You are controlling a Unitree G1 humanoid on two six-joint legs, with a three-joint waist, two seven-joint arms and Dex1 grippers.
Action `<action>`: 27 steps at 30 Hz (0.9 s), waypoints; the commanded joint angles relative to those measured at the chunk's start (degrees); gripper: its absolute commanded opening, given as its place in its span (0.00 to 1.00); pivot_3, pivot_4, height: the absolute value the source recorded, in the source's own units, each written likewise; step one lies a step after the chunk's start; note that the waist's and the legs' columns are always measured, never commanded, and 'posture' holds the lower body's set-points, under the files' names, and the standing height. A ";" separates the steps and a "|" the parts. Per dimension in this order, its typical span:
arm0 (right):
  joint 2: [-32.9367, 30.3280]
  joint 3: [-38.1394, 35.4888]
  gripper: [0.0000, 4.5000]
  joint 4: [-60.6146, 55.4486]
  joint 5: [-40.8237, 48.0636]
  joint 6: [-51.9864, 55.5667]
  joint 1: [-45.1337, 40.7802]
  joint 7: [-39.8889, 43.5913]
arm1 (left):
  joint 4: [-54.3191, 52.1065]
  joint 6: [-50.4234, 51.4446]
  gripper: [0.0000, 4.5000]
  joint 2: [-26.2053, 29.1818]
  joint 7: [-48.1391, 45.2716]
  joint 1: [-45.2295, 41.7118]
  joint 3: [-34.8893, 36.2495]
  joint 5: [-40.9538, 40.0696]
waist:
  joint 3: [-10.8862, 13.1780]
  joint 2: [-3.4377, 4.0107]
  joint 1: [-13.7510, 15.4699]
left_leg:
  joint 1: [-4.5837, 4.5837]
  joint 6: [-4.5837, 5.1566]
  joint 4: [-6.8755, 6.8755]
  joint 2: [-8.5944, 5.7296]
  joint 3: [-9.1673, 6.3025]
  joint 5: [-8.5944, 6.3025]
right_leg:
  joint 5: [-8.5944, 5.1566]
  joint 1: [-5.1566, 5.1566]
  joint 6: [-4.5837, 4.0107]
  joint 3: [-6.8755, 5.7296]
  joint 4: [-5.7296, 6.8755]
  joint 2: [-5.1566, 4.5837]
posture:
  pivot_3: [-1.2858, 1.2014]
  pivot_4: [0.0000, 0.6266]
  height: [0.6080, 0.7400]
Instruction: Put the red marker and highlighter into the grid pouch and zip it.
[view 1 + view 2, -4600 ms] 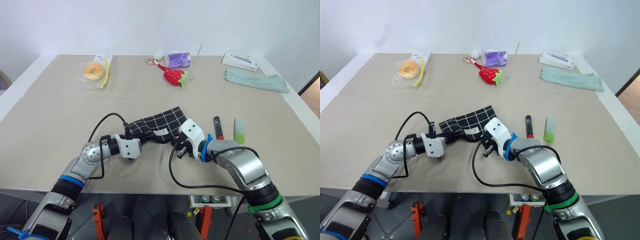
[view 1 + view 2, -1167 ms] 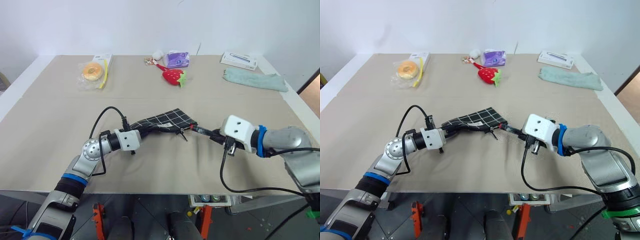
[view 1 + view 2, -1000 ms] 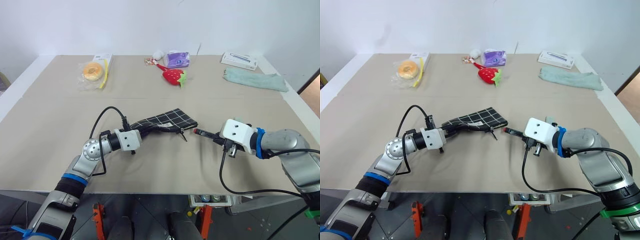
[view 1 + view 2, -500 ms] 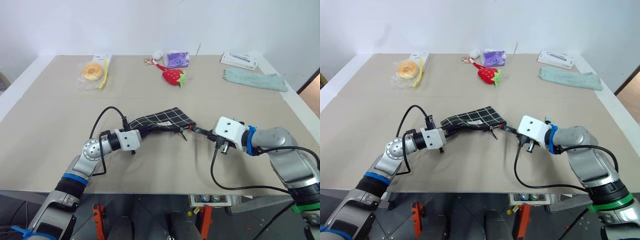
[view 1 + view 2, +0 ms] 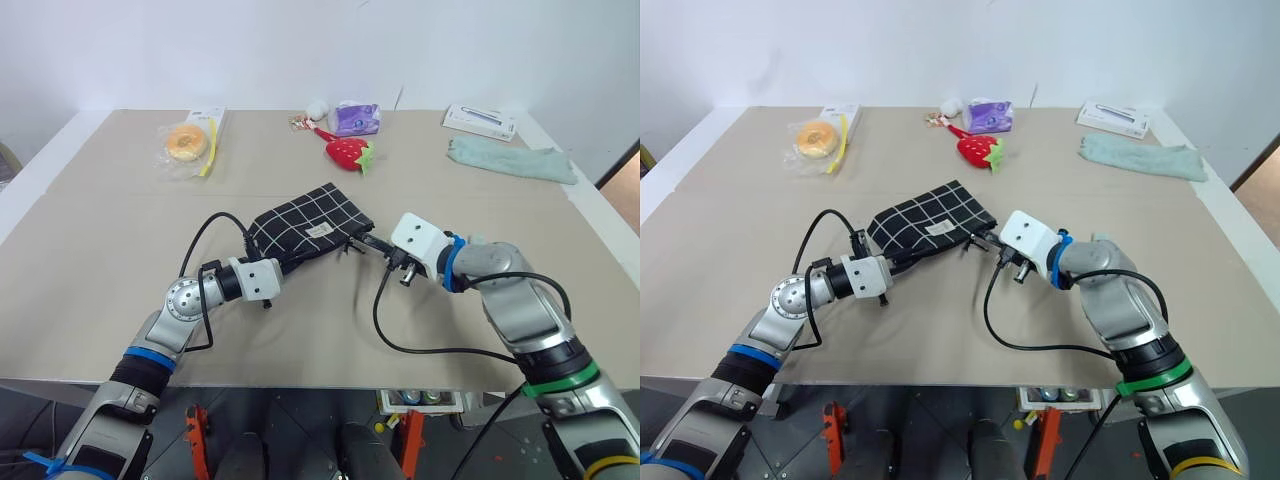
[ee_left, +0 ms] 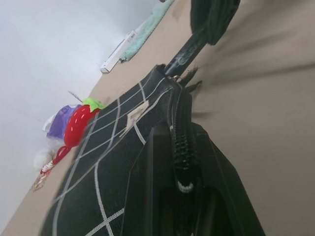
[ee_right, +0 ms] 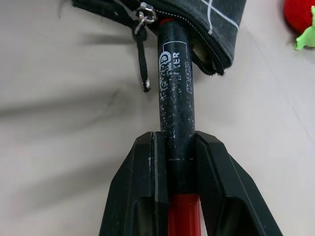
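The grid pouch [image 5: 305, 222] lies mid-table, its checked face tilted up and its zipper mouth facing right. My left gripper [image 5: 286, 264] is shut on the pouch's near zipper edge [image 6: 180, 147]. My right gripper [image 7: 175, 143] is shut on the red marker [image 7: 174, 93], gripping the black barrel just ahead of the red end. The marker's far tip sits inside the pouch's open mouth [image 7: 197, 29], beside the dangling zipper pull [image 7: 142, 20]. Only the pale tip of the highlighter [image 5: 470, 239] peeks out behind my right forearm.
Along the back of the table lie a bagged donut [image 5: 187, 142], a purple packet [image 5: 356, 118], a strawberry toy [image 5: 347, 152], a white box [image 5: 480, 121] and a teal cloth [image 5: 512, 160]. Black cables loop off both wrists over the front of the table.
My right gripper has carried the marker left until its tip entered the pouch's mouth. The pouch has been pushed back and its face tipped up. The left arm has stayed still.
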 commanded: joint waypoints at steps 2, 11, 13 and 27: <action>0.66 -0.88 0.12 0.88 -1.45 0.27 -1.97 -2.36 | -2.48 -0.44 0.00 -0.11 -0.03 -0.52 0.31 -0.77 | 0.00 0.00 0.00 | 0.00 0.00 -0.01 0.00 0.00 0.00 | 0.00 0.00 0.00 -0.01 0.00 0.00 | 0.52 0.24 0.99; 1.28 -1.19 0.12 -0.53 0.10 -5.58 -0.48 -2.43 | -2.26 -0.51 0.00 0.11 -0.22 -0.53 0.50 -0.83 | 0.00 0.00 -0.04 | 0.00 0.00 0.00 0.01 0.00 0.00 | 0.00 0.00 0.00 0.00 0.00 0.01 | 0.52 0.24 0.99; 3.04 -0.01 0.12 -2.34 0.64 -7.42 -0.41 -2.19 | -2.08 -0.58 0.00 0.02 -0.35 -0.76 0.47 -0.89 | 0.00 0.00 -0.09 | 0.00 0.00 0.00 0.01 0.00 0.00 | 0.00 0.00 0.00 0.00 0.00 0.01 | 0.52 0.24 0.99; 12.68 6.82 0.12 -10.48 2.27 -3.92 -1.54 0.64 | -2.28 -0.47 0.00 -0.32 -0.46 -0.81 0.45 -0.89 | 0.00 0.00 -0.03 | 0.00 0.00 0.01 0.02 -0.03 0.00 | 0.02 -0.01 -0.02 -0.03 0.03 0.01 | 0.52 0.24 0.99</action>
